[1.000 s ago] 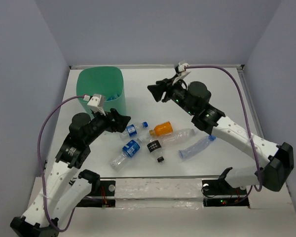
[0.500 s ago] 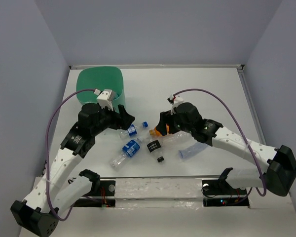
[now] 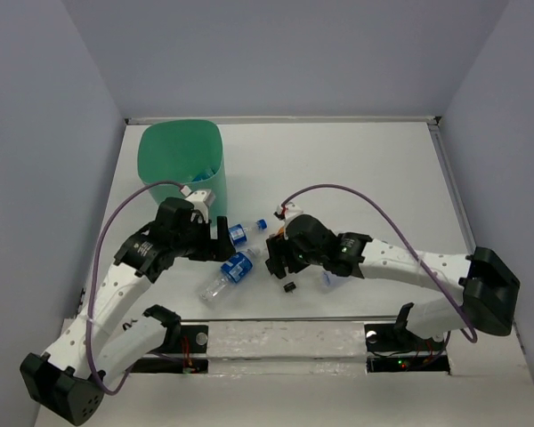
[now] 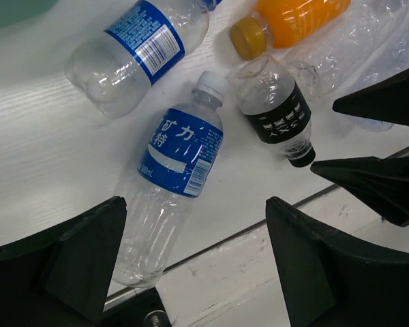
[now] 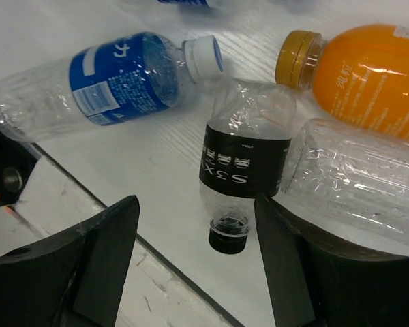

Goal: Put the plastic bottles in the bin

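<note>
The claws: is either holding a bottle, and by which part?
Neither. The left claw is open over the blue-labelled bottle, the right claw open over the black-labelled bottle; nothing is gripped.

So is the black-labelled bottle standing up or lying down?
Lying down. In the right wrist view the black-labelled bottle rests on its side on the table, with its black cap on.

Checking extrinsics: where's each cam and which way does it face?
Top external: above, behind the bases, looking down on the table; both arms show.
Left wrist: behind left gripper, open, aimed down at white-capped bottle.
Right wrist: behind right gripper, open, aimed down at black-labelled bottle.
Shared: both wrist views show black-labelled bottle.
</note>
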### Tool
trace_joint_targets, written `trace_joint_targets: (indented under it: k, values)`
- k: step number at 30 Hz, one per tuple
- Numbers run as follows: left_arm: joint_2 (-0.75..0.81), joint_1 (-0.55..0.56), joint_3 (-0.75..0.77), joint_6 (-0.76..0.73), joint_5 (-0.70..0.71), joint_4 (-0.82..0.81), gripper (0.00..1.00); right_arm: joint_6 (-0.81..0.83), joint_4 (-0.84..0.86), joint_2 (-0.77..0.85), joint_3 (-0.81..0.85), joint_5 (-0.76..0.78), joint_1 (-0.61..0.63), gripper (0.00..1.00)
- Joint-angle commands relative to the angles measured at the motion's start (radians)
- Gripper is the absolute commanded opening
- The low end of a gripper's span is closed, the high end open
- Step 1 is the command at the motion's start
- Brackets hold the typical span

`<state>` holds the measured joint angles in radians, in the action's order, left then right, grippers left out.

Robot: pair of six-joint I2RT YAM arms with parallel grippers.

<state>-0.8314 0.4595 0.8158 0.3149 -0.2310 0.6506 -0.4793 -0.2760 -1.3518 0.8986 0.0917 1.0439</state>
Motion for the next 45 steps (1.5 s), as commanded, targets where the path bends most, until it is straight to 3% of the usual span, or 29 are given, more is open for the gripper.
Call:
trace_joint_targets:
  k: [1,21,25,27,29,41,44,45]
  values:
    - [-0.012,0.060,-0.079,0.049,-0.028,0.084,0.98,-0.031,-0.038,-0.036,0.057,0.147,0.036,0.75]
    - [-0.135,0.179,-0.121,0.092,0.102,0.058,0.99,-0.056,-0.077,-0.311,0.154,0.348,0.159,0.79]
    - [-0.191,0.191,-0.122,0.081,0.085,0.053,0.99,-0.071,-0.083,-0.325,0.164,0.379,0.177,0.66]
    - [-0.219,0.203,-0.118,0.072,0.081,0.052,0.99,-0.076,-0.084,-0.314,0.166,0.401,0.188,0.60]
    - [-0.255,0.211,-0.113,0.070,0.078,0.053,0.99,-0.078,-0.086,-0.279,0.161,0.413,0.197,0.47]
    - [-0.399,0.265,-0.083,0.076,0.137,0.043,0.99,-0.051,-0.081,0.017,0.112,0.440,0.243,0.43]
    - [-0.405,0.268,-0.083,0.082,0.145,0.044,0.93,-0.048,-0.072,0.063,0.100,0.457,0.243,0.43]
    - [-0.406,0.272,-0.081,0.082,0.147,0.044,0.83,-0.047,-0.071,0.088,0.099,0.463,0.243,0.43]
